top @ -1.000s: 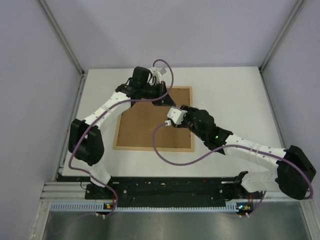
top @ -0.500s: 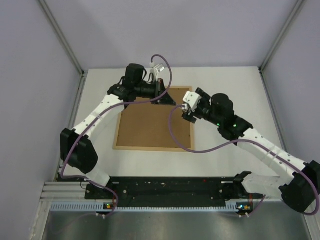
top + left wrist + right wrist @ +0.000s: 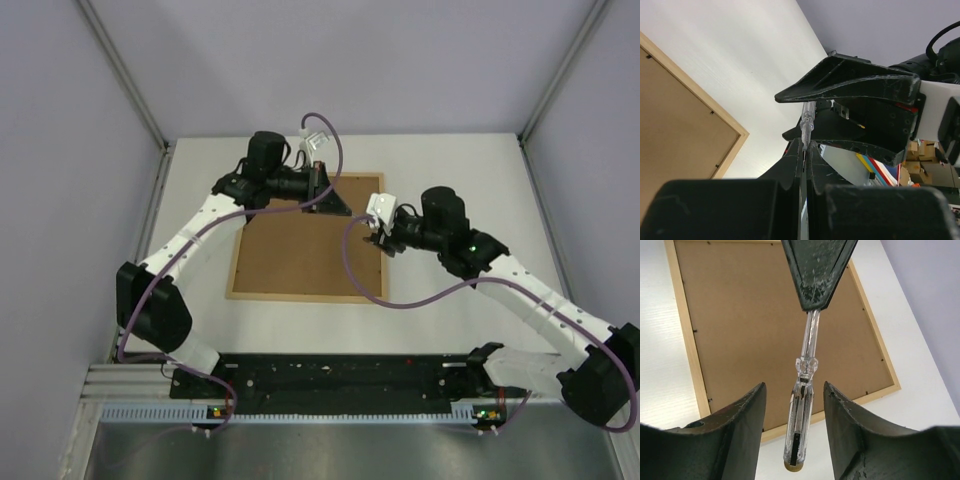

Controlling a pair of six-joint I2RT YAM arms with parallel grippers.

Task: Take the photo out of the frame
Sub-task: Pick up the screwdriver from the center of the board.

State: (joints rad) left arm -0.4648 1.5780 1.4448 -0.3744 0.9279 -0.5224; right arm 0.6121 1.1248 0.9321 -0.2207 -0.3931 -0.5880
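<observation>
Left hand [image 3: 818,270] was clamped on the thin end of a clear-handled screwdriver [image 3: 805,375]. The right hand [image 3: 794,407] stood with its jaws apart on either side of the handle, not touching it. Below both, the frame [image 3: 300,250] lay face down on the desk [image 3: 450,170], brown back up; the photo could not be seen, presumably inside it. Letting go before the right hand closed would likely drop the tool onto the frame's back, and an off-centre squeeze could twist it out of that thin pinch. Only the right wrist view showed the gaps beside the handle. From above the tool was lost among the hands, and the left wrist view showed the pinch, part of the handle and the right hand's open jaws.
</observation>
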